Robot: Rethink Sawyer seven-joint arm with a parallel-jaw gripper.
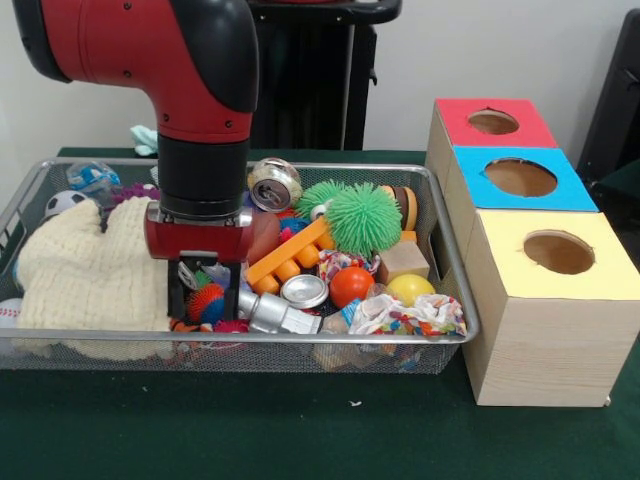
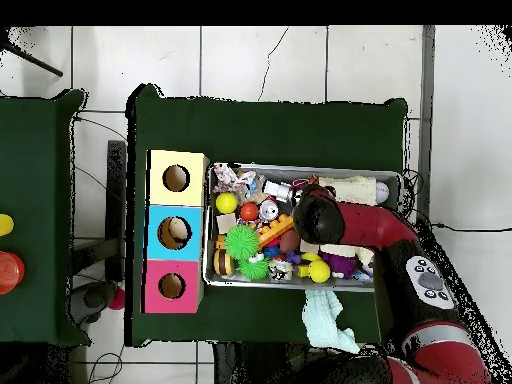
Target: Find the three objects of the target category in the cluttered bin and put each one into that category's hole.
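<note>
- While the red and black arm (image 1: 190,90) comes down into the left half of the wire mesh bin (image 1: 455,300), its gripper (image 1: 205,292) sits low among the toys, just over a small orange and blue spiky ball (image 1: 205,303). The gripper is open.
- A cream knitted cloth (image 1: 80,265) fills the bin's left end, touching the gripper's side.
- Right of the gripper, inside the bin, lies a crowded heap: a silver can (image 1: 275,185) at the far wall, a green spiky ball (image 1: 362,217), an orange ball (image 1: 350,285), a yellow ball (image 1: 410,290), a wooden block (image 1: 403,260) and a crumpled white wrapper with coloured spots at the near right corner.
- An orange toy bar (image 1: 290,255) lies flat in the middle of the bin, its long axis slanting from near left to far right, towards the green spiky ball.
- A silver cylinder (image 1: 270,313) lies on its side against the bin's near wall, just beside the gripper.
- Outside the bin's right end stand three wooden boxes in a row, touching one another: a red box (image 1: 495,140) farthest, a blue box (image 1: 470,190) in the middle, and a yellow box (image 1: 510,270) nearest, each with a round hole in its top.
</note>
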